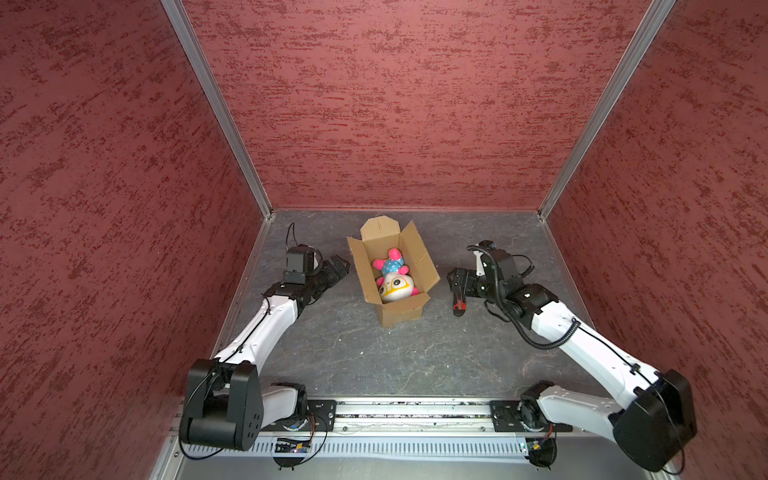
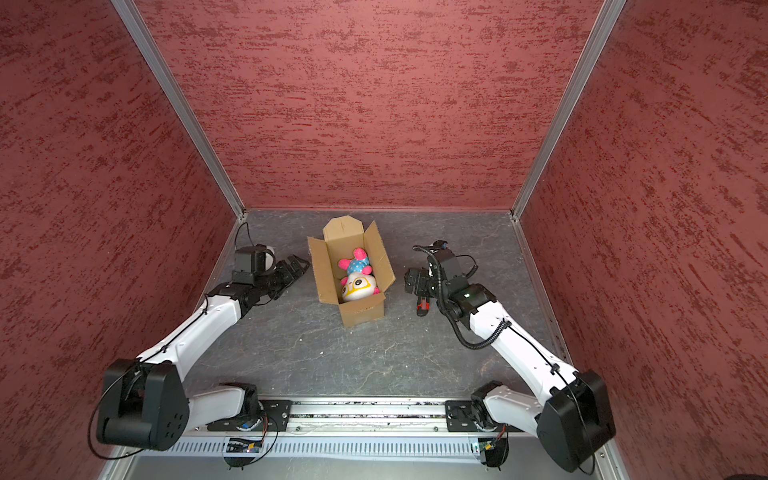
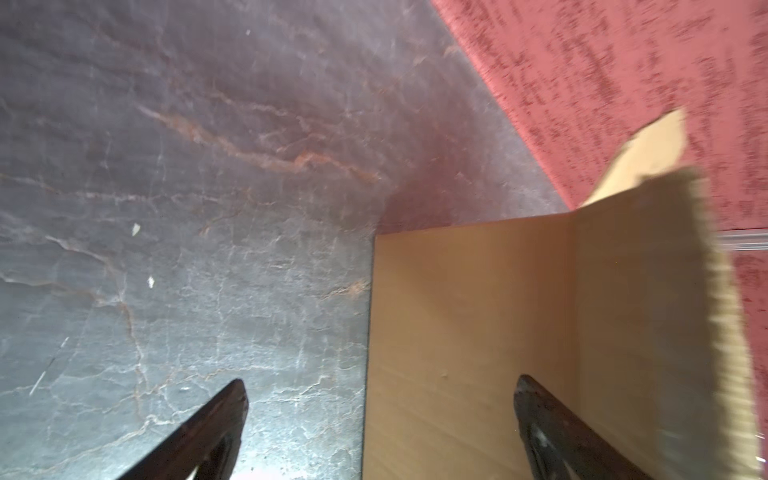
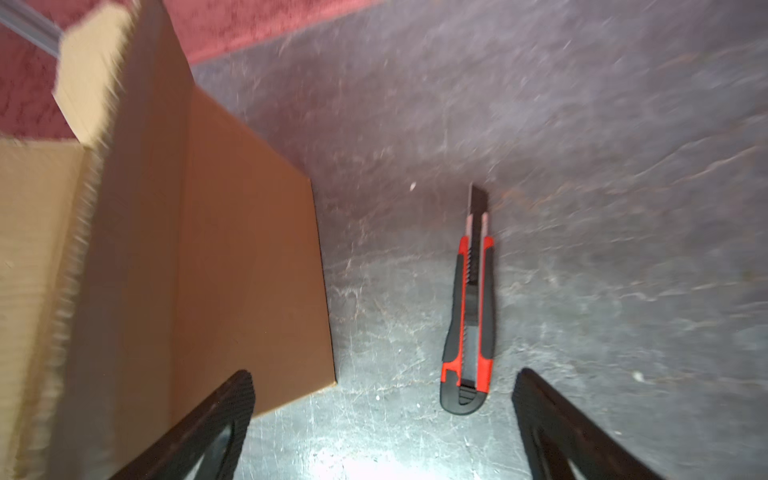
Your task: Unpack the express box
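The left end effector (image 1: 338,268) was seen at about nine o'clock of the express box (image 1: 401,313), its fingers spread wide and nothing held between them; in the left wrist view one fingertip (image 3: 536,399) was shown against the carton's outer wall, though contact could not be confirmed. The express box was stood upright near the middle of the grey surface (image 1: 374,361), toward its twelve o'clock edge, with all four flaps folded outward and the top open. A plush toy (image 1: 392,278) in pink, blue and white was lain inside it, the head turned toward six o'clock and the feet toward twelve. At about four o'clock of the carton, apart from it, a red-and-black utility knife (image 1: 458,305) was laid flat on the surface, partly hidden in both top views. In the right wrist view its blade was shown extended. The right end effector (image 1: 453,282) was held over the knife at three o'clock of the box, its fingers parted wide and nothing gripped.
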`<control>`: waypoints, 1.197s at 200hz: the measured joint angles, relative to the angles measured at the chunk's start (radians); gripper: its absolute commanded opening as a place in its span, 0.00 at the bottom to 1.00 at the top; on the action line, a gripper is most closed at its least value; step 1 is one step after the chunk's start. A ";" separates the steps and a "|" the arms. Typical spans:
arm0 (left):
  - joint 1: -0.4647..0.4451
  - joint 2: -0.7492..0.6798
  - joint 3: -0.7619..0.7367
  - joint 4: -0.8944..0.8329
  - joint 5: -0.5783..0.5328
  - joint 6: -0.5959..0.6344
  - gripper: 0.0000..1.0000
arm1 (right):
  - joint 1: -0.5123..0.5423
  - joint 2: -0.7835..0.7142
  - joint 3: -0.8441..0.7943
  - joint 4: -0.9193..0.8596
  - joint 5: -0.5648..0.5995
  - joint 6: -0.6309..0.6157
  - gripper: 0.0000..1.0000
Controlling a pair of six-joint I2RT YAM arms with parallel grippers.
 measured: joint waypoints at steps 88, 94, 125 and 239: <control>0.002 -0.084 0.040 -0.052 0.000 0.018 1.00 | -0.005 0.097 0.499 -0.216 0.045 -0.067 0.99; 0.002 -0.091 0.043 -0.057 -0.001 0.019 1.00 | -0.005 0.115 0.532 -0.232 0.040 -0.073 0.99; 0.002 -0.116 0.054 -0.064 -0.001 0.018 1.00 | -0.005 0.233 0.718 -0.340 0.000 -0.094 0.99; -0.022 -0.166 0.056 -0.064 0.017 0.014 1.00 | 0.166 0.674 1.433 -0.745 -0.058 -0.123 0.99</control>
